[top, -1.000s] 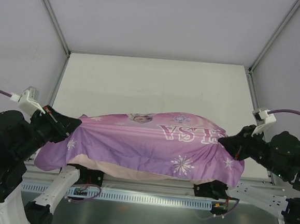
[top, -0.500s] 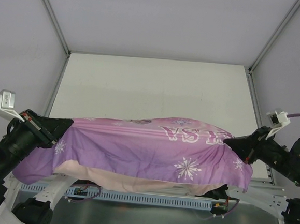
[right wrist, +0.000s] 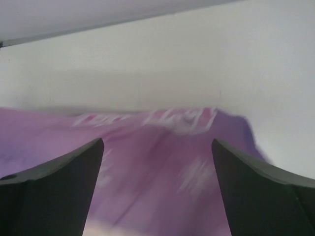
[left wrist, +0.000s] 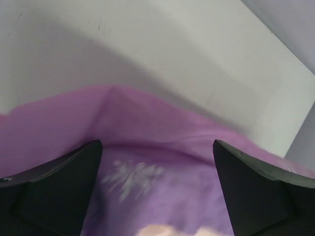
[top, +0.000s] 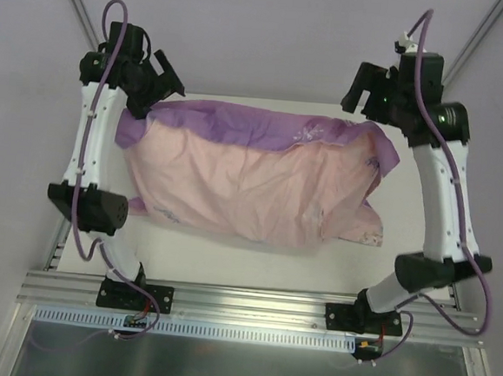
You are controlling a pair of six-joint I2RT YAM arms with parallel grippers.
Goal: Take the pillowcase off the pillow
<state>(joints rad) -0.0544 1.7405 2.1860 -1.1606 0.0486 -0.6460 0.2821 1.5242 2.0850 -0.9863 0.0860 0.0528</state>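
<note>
The pillowcase is spread out over the table with its pale pink side up and a purple band along its far edge. My left gripper hangs open just above its far left corner. Over the far right corner my right gripper is open too. In the left wrist view the open gripper has only purple cloth with a white snowflake below it, and nothing is pinched. The right wrist view shows that gripper open over blurred purple cloth. The pillow is hidden or out of view.
The white table shows bare in front of the cloth, and white walls enclose it at the back and sides. An aluminium rail with both arm bases runs along the near edge. Both arms reach far over the table's sides.
Both arms swung from the near edge to the far side, carrying the pillowcase over so that its pale side faces up. Both grippers then opened and let go of it.
</note>
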